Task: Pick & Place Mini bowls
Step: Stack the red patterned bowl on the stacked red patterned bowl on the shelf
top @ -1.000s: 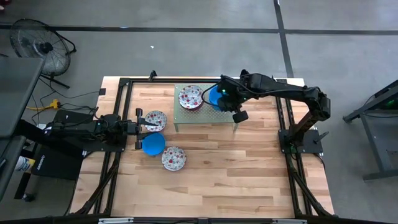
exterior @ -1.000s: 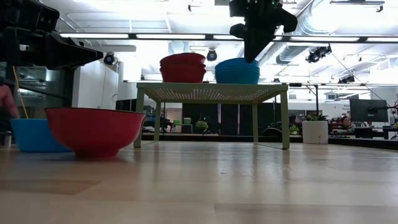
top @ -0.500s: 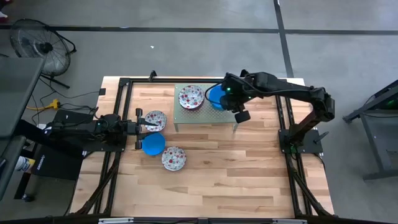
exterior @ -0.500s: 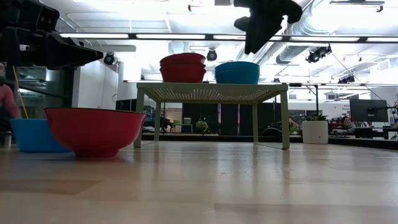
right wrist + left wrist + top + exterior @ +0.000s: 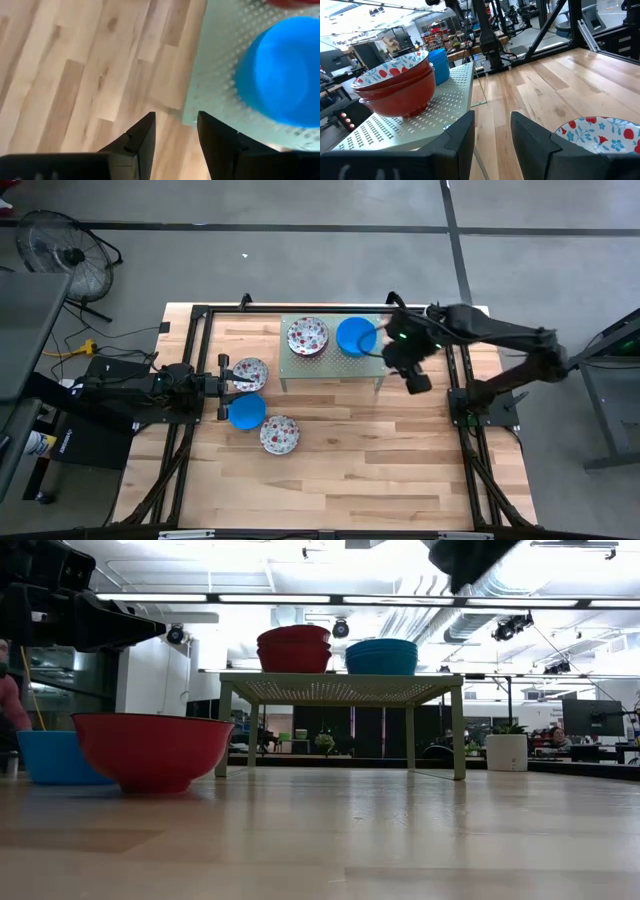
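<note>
A pale green perforated stand (image 5: 330,360) holds a stack of floral mini bowls (image 5: 306,336) and a stack of blue mini bowls (image 5: 355,337). My right gripper (image 5: 176,125) hangs open and empty above the stand's right edge, beside the blue stack (image 5: 285,70). Two floral bowls (image 5: 249,373) (image 5: 279,435) and one blue bowl (image 5: 246,413) rest on the table at the left. My left gripper (image 5: 492,132) stands open and level at the table's left, next to the nearer floral bowl (image 5: 600,135).
The stand stands on thin legs (image 5: 458,735) with open room beneath it. Black frame rails (image 5: 200,330) run along the table's left and right sides. Bare wood (image 5: 380,460) fills the near half of the table.
My right gripper has come away from the blue stack on the stand. It has gone up and toward the table's right edge, tipping somewhat. The blue stack stays where it was on the stand.
</note>
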Robot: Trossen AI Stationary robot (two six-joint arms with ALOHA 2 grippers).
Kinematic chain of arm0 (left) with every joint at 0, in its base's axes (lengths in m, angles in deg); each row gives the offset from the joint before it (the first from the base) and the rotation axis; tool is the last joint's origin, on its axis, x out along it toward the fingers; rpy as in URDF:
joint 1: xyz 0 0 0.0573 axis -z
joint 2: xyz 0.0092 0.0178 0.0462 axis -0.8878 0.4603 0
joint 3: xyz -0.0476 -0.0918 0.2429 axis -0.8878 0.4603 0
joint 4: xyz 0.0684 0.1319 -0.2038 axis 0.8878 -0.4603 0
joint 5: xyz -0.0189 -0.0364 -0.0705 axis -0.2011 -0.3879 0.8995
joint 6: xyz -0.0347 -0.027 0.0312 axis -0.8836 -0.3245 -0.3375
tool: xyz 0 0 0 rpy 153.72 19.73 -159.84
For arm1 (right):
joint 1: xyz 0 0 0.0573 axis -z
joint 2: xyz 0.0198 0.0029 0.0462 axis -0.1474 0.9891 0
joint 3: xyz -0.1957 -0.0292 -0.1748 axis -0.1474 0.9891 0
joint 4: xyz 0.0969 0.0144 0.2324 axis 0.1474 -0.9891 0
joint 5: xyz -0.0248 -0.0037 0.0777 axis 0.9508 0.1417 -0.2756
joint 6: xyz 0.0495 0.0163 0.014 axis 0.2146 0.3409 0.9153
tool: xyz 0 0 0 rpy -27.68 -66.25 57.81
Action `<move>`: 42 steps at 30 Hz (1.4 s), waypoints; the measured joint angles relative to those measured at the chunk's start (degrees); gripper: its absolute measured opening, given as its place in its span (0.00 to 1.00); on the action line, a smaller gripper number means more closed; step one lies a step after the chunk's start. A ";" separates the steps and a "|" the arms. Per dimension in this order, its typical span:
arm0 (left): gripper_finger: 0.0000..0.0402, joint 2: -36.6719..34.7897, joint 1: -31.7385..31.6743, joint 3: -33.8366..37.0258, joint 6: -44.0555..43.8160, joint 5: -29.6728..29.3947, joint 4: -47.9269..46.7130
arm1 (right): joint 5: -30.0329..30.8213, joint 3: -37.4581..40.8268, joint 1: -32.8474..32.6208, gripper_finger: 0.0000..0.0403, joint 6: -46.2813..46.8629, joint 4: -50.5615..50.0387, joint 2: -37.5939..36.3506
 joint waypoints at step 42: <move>0.31 -0.01 0.01 0.02 0.00 0.00 0.00 | -6.21 73.62 -1.15 0.33 36.22 61.51 -71.11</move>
